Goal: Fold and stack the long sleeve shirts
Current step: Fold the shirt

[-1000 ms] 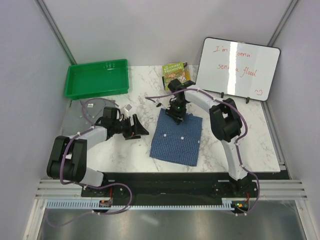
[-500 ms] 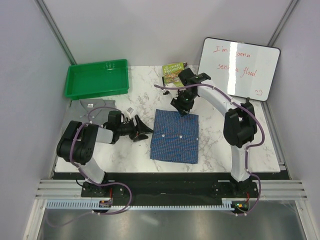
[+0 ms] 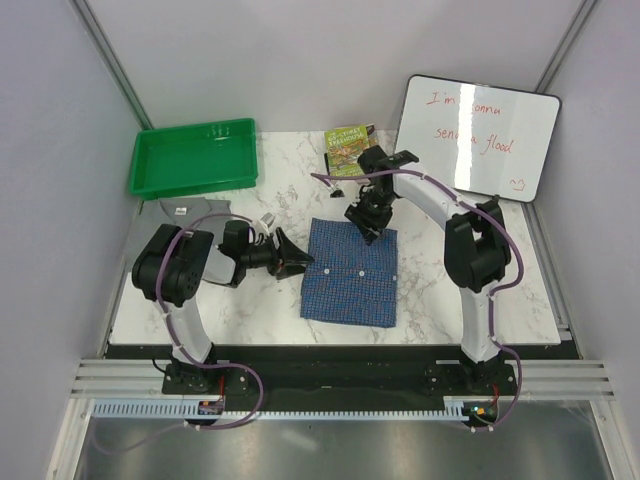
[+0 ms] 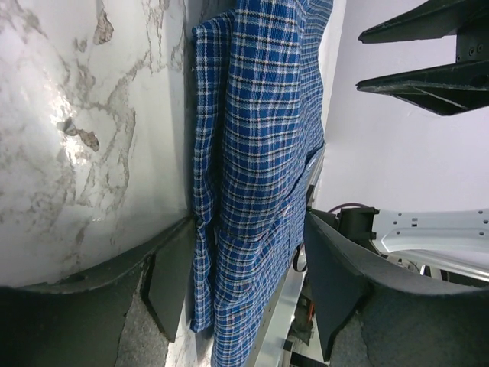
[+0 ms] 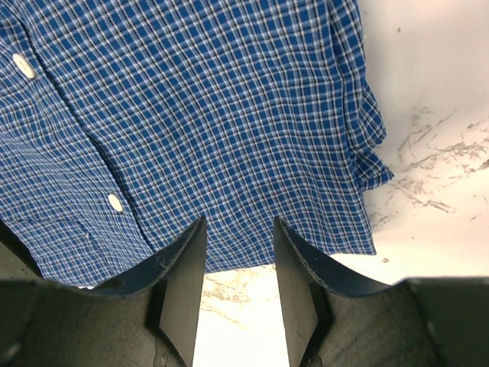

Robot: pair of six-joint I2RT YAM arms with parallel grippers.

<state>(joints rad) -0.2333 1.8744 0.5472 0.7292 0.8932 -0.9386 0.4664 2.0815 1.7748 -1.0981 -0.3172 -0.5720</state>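
Note:
The blue check shirt [image 3: 350, 275] lies folded into a rectangle in the middle of the marble table, white buttons up. My left gripper [image 3: 296, 266] lies low at its left edge, open. In the left wrist view the gripper [image 4: 248, 222] straddles the cloth's folded edge [image 4: 252, 153], one finger [image 4: 168, 283] against the table side and the other clear of the cloth. My right gripper [image 3: 368, 226] hangs over the shirt's far edge, open; its tips [image 5: 238, 223] frame the hem [image 5: 229, 138] and bare marble. The grey shirt [image 3: 188, 209] lies at the table's left edge behind the left arm, mostly hidden.
A green plastic tray [image 3: 192, 160] sits at the back left. A small book [image 3: 352, 148] and a whiteboard [image 3: 480, 135] stand at the back right. A small white part is fixed to the left wrist.
My left gripper has slid right up to the shirt's left edge and narrowed a little. My right gripper lifted off the shirt's top to its far edge. The shirt now lies squarer.

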